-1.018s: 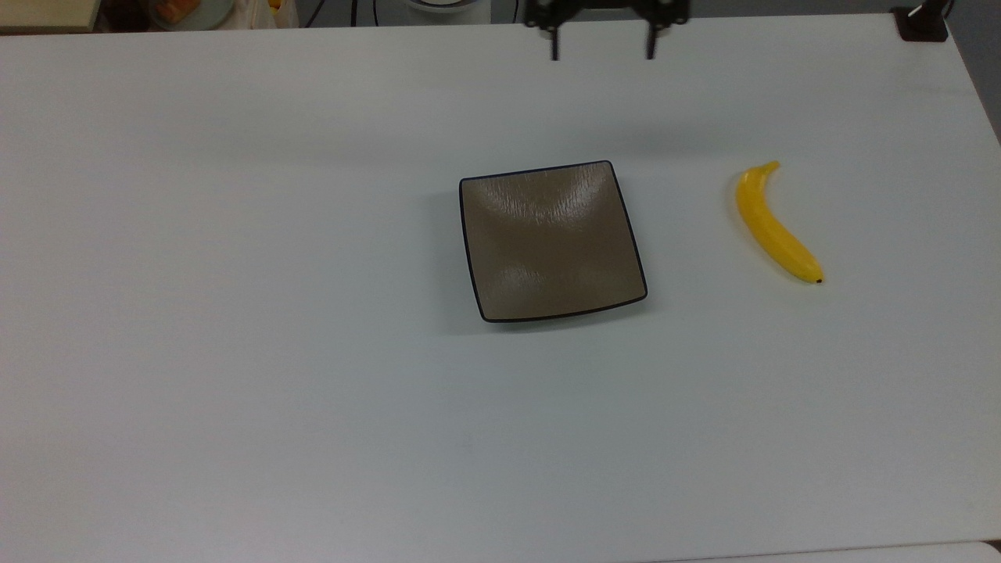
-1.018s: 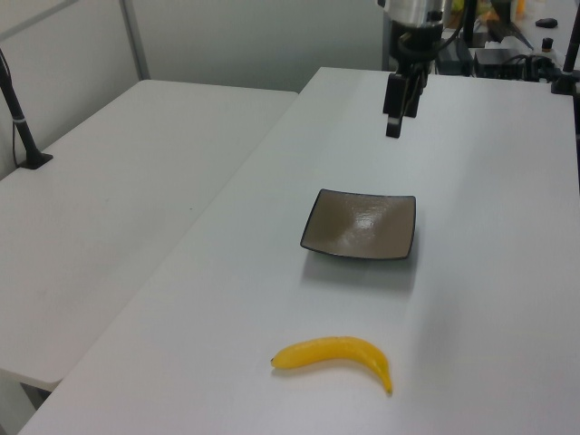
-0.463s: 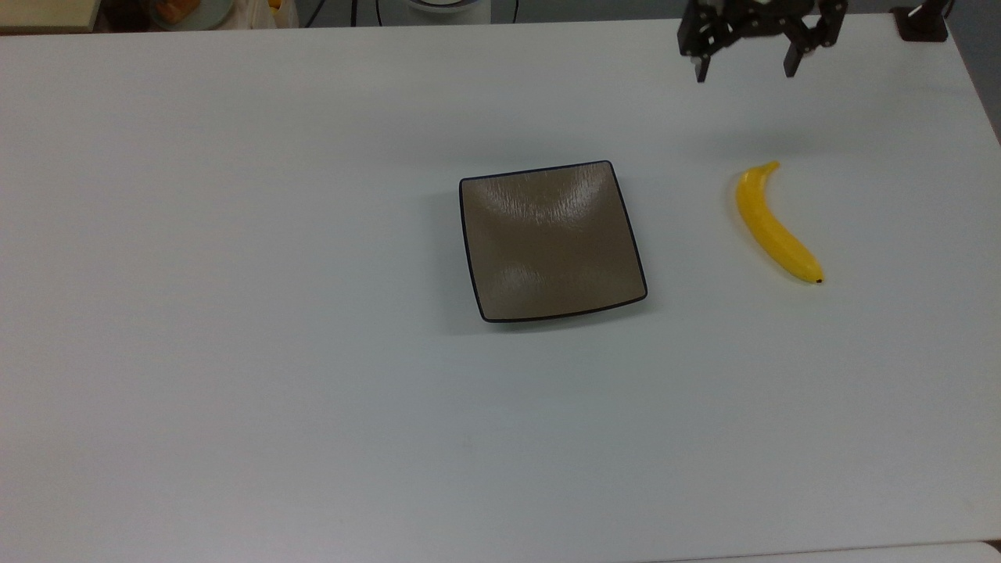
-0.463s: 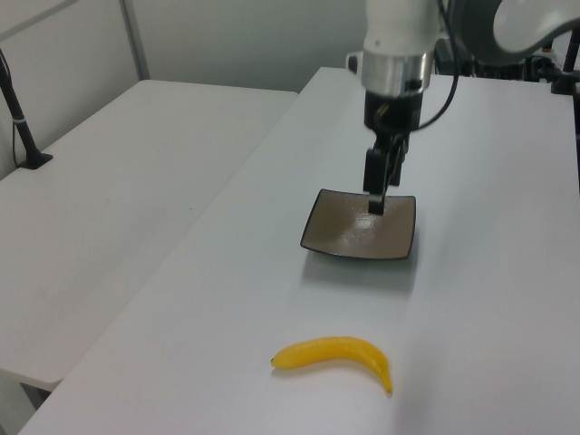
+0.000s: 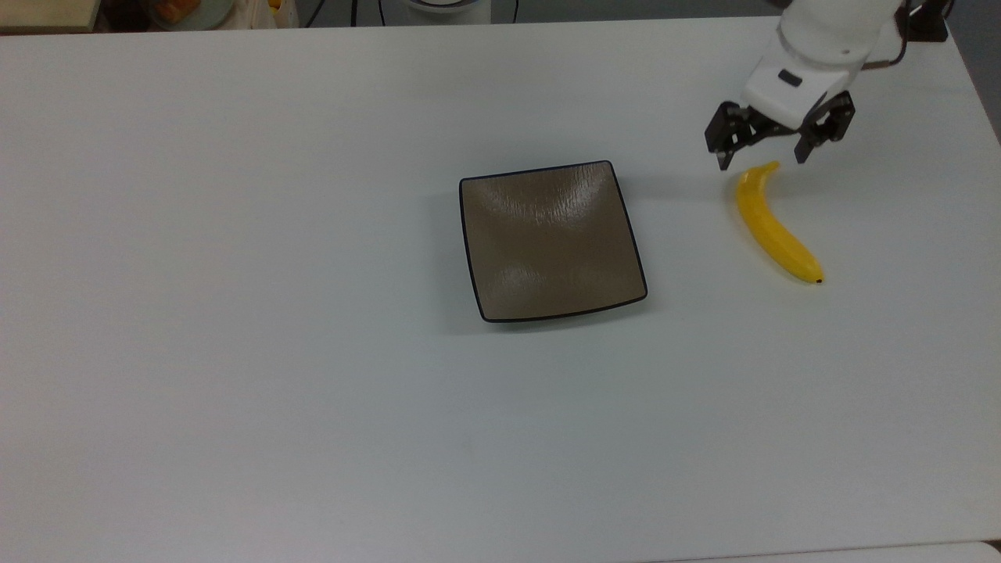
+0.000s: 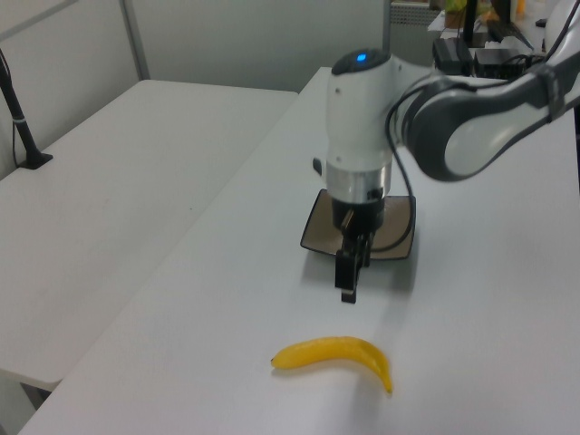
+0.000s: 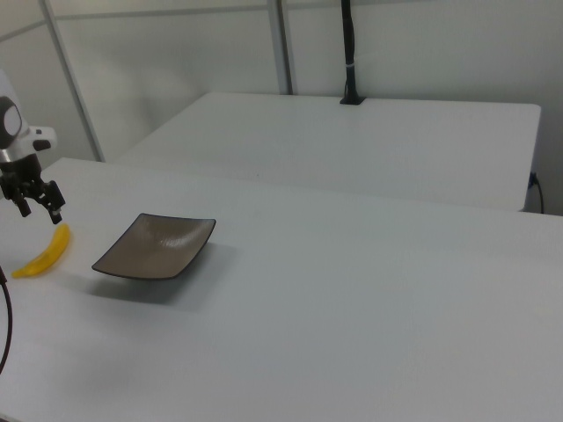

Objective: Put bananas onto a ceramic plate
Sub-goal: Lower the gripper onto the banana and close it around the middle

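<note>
Swung across from above the ceramic plate (image 5: 552,241) over the past second, the end effector (image 5: 765,156) is now being held low over the stem end of the banana (image 5: 774,224), its two fingers spread apart and gripping nothing. A single yellow fruit is being shown lying flat on the white counter (image 5: 235,313), untouched, just below the end effector in the top view and trailing away from it toward the top view's lower right. Its long axis is being run diagonally, from the stem beneath the open fingers down to the small dark tip at the far end. In the left view the end effector (image 6: 349,283) is being seen hanging short of the fruit (image 6: 337,355), between it and the plate (image 6: 315,237), so the middle of the fruit is judged to lie a little farther along than the fingers. The plate is being left bare, well apart to the end effector's side, on the top view's left. Open counter is being offered all round the fruit and across the gap to the plate, though the counter edge is lying near on the top view's right.
</note>
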